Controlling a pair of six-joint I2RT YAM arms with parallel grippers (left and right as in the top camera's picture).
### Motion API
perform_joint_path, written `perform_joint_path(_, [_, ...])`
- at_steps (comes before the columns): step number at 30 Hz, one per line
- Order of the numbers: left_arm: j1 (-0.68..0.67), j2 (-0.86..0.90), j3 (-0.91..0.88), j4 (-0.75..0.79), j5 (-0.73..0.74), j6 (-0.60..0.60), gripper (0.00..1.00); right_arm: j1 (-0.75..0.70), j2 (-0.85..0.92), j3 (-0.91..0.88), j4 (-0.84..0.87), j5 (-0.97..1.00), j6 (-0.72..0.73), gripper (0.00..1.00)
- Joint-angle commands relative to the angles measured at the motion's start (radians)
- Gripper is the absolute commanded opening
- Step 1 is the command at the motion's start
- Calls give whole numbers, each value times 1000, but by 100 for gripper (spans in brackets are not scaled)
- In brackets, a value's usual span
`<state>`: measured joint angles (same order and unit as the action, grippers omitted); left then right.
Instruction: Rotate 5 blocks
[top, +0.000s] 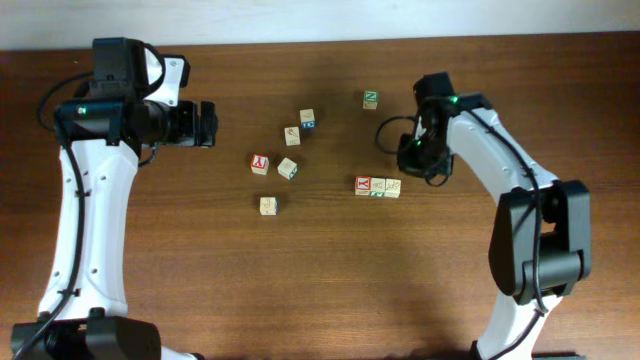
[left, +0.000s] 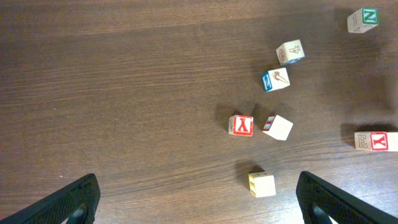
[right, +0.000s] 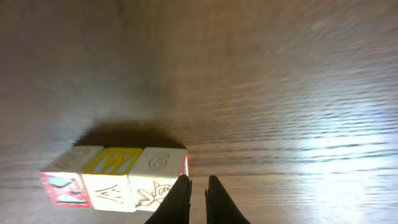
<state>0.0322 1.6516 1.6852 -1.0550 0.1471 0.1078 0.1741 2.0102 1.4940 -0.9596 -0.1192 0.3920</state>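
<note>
The right gripper (right: 196, 182) hangs low over the wooden table (top: 200, 270), its two dark fingers drawn together with only a sliver between them and nothing in their hold. In its wrist view the tips stand at the 5 o'clock corner of the end block (right: 163, 177), the last in a row of three blocks (top: 378, 186) lying side against side. Whether the fingers touch that block cannot be told.

From overhead, the row lies at 3 o'clock of the table's middle, with the right wrist at its 1 o'clock. The left gripper (left: 198, 179) is spread wide and empty at 10 o'clock, well apart from every block.

A red Y block (top: 260, 164) sits beside a tilted block (top: 287, 168) at 10 o'clock of the middle. A yellow-faced block (top: 268, 205) lies at 9 o'clock, two blue-marked blocks (top: 307, 118) at 11 o'clock, and a green N block (top: 370, 99) alone at 1 o'clock.
</note>
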Motion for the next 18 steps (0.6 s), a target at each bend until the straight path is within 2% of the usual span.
perform_joint_path(1, [3,6,20,2,14,-10,99,25,-8,-58,15,-9,18,11])
perform_joint_path(6, [3,6,20,2,14,-10,99,28,-8,-70,27,-9,16,11])
perform_joint_path(10, [3,6,20,2,14,-10,99,29,-8,-70,72,-64,-68,11])
perform_joint_path(15, [3,6,20,2,14,-10,99,29,-8,-70,87,-72,-67,11])
perform_joint_path(16, [3,6,20,2,14,-10,99,28,-8,-66,93,-73,-85,12])
perform_joint_path(17, [3,6,20,2,14,-10,99,25,-8,-34,66,-72,-117,21])
perform_joint_path(18, [3,6,20,2,14,-10,99,17,-8,21,11,-68,-127,24])
